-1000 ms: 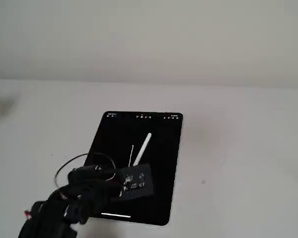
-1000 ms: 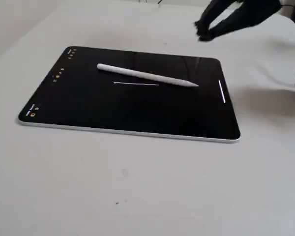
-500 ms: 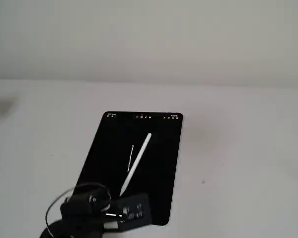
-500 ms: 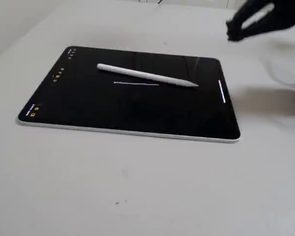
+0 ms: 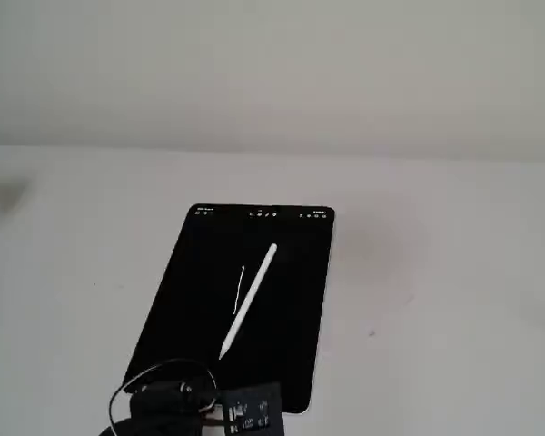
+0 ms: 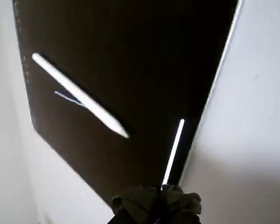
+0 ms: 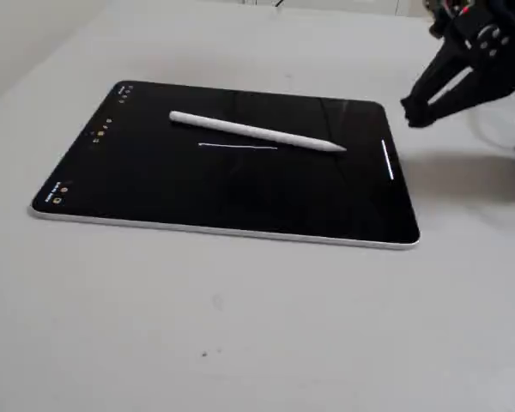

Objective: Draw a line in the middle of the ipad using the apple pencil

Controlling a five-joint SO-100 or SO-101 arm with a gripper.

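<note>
Nearest us in a fixed view, the gripper sits at 6 o'clock, at the bottom edge and largely cut off. Since 1 second ago we see it has drawn back off the ipad, uncovering the lower screen. In another fixed view the gripper has dropped from 1 o'clock to about 2 o'clock, beside the tablet's short end, holding nothing. We cannot tell whether its fingers are apart or together: it is dark and blurred in every view, and in the wrist view only a dim lump shows at 6 o'clock.

Farther in, the apple pencil lies flat on the black screen near the middle, slanted from 1 o'clock down to 7 o'clock, unmoved. Just beside it, at its 9 o'clock side, runs the line, thin and white, unchanged. In the wrist view the pencil partly covers the stroke.

Farthest, the toolbar icons at 12 o'clock are too small to read.
</note>
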